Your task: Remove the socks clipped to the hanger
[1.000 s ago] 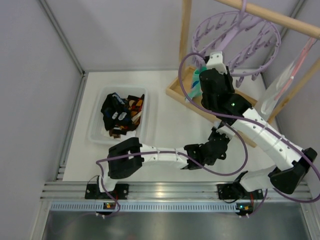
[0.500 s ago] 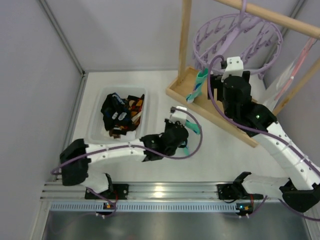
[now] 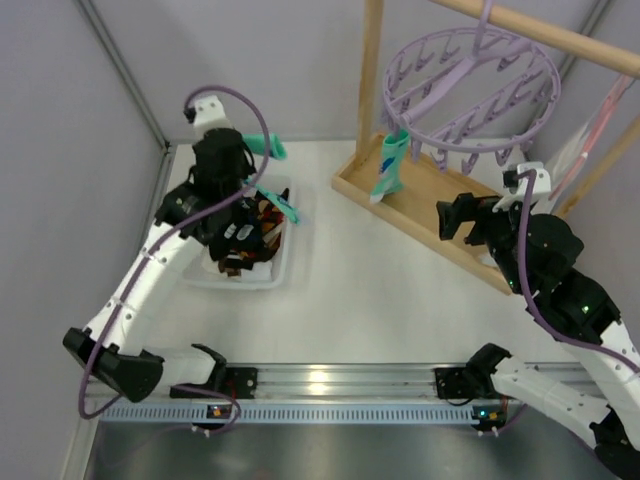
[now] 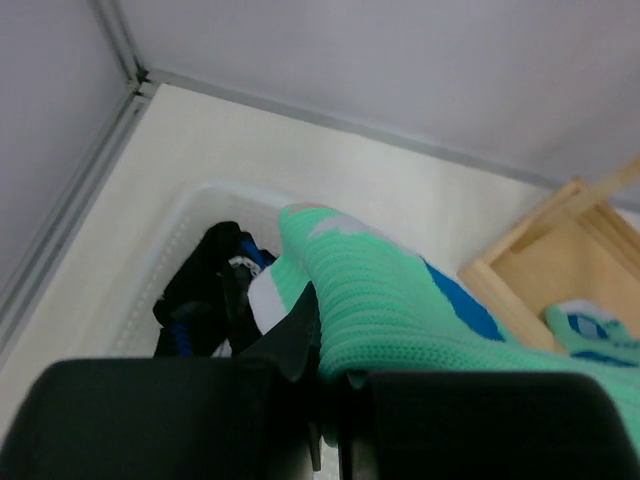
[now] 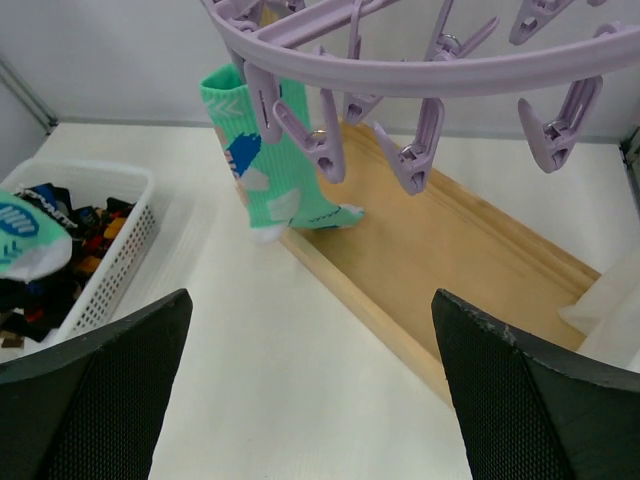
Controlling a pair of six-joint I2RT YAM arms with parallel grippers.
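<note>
Swung over the table's [image 3: 340, 290] basket [image 3: 286, 270], left gripper [image 4: 322, 390] pinches a sock [image 4: 380, 300]; right gripper [image 5: 312, 380], seemingly empty, gapes.

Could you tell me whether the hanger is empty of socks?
No, one mint-green sock hangs clipped to the lavender hanger.

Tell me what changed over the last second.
The left gripper, shut on a mint sock, swung left to above the basket. The right gripper drew back from the hanger and opened. The other mint sock stays clipped there; the basket hasn't moved.
</note>
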